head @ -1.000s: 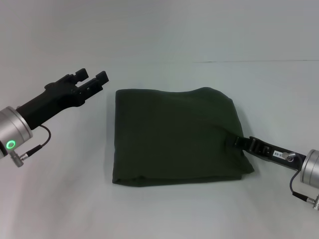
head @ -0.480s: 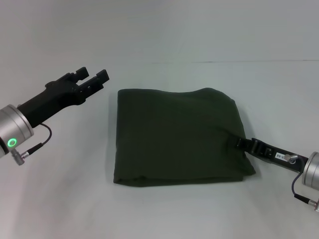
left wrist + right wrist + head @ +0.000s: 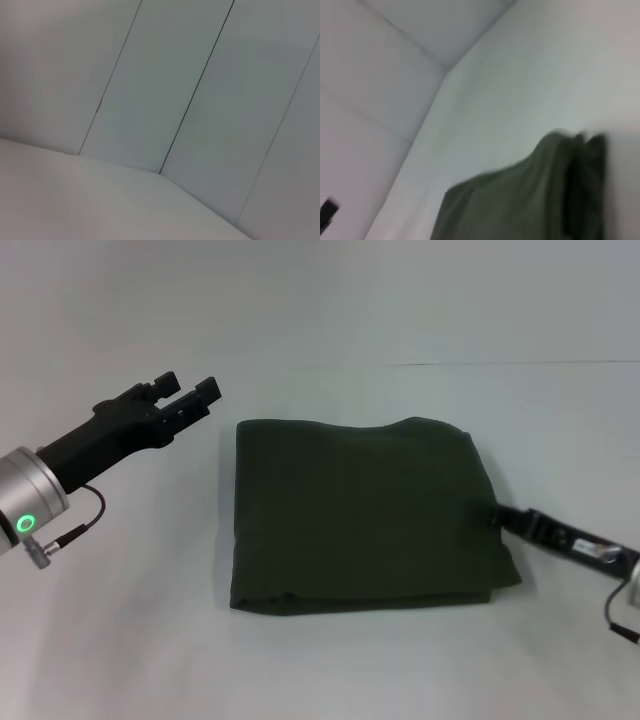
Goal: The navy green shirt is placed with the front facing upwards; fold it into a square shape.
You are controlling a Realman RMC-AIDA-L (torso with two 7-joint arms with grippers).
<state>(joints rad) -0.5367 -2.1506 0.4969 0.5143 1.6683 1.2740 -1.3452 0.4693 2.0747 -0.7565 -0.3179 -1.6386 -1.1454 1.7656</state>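
White table (image 3: 120, 640); navy green shirt (image 3: 360, 510) lies centre, folded to a near-square pad w/ a bulging far edge. Prob. light, limp and non-slip, so best pinched at edges or corners. Left gripper (image 3: 190, 398) hovers at 10 o'clock, fingers wide apart, empty. Right gripper (image 3: 497, 515) at shirt's 3 o'clock edge; can't tell finger state.

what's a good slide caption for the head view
Olive-green shirt folded into a rough square on white table, left gripper hovering, right gripper at its edge.
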